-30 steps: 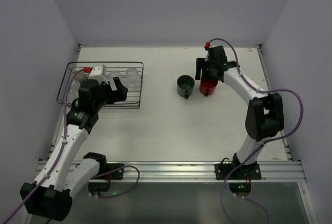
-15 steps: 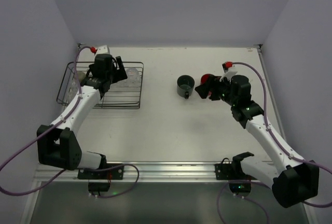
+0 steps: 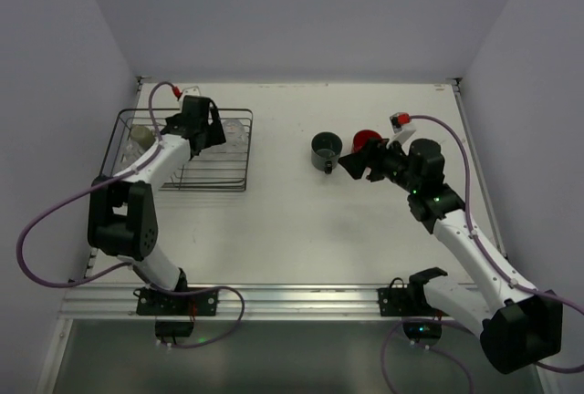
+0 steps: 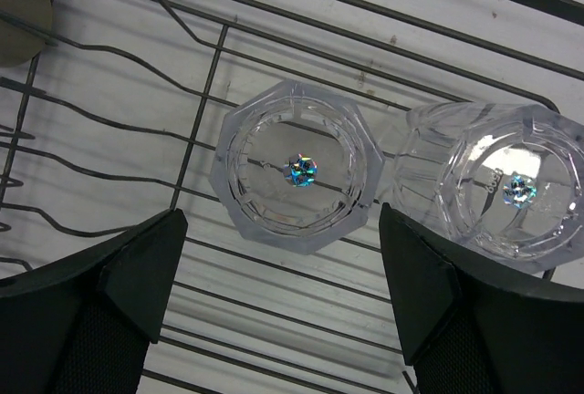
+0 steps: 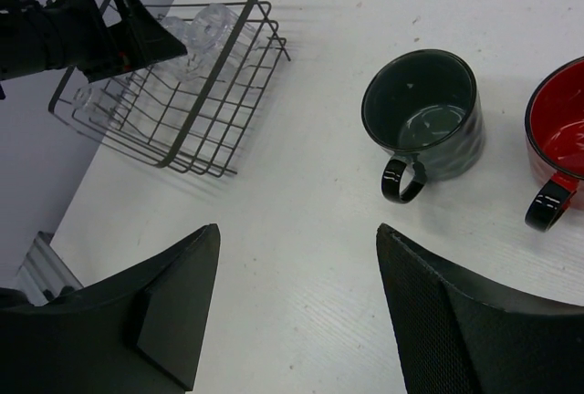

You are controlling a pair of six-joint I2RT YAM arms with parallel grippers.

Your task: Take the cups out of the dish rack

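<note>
The left gripper (image 4: pixel 283 221) hangs with its fingers spread wide and nothing between them, directly above the small clear tumbler (image 4: pixel 294 168). The tumbler sits bottom-up on the floor wires of the dish rack (image 3: pixel 247 143). Just beside it, possibly touching, the tall clear glass mug (image 4: pixel 497 189) is also bottom-up. Bent wire prongs run past the tumbler on its other side. The small olive-grey cup (image 3: pixel 139 136) sits at the rack's left end, well apart from the fingers. The rack stands far left on the table (image 3: pixel 292 230). To the right, the right gripper (image 5: pixel 297 230) is likewise spread and empty, hovering over bare tabletop. Just beyond it the dark grey-green mug (image 5: pixel 422 116) stands upright, with the red mug (image 5: pixel 558 134) just to its right, not touching.
</note>
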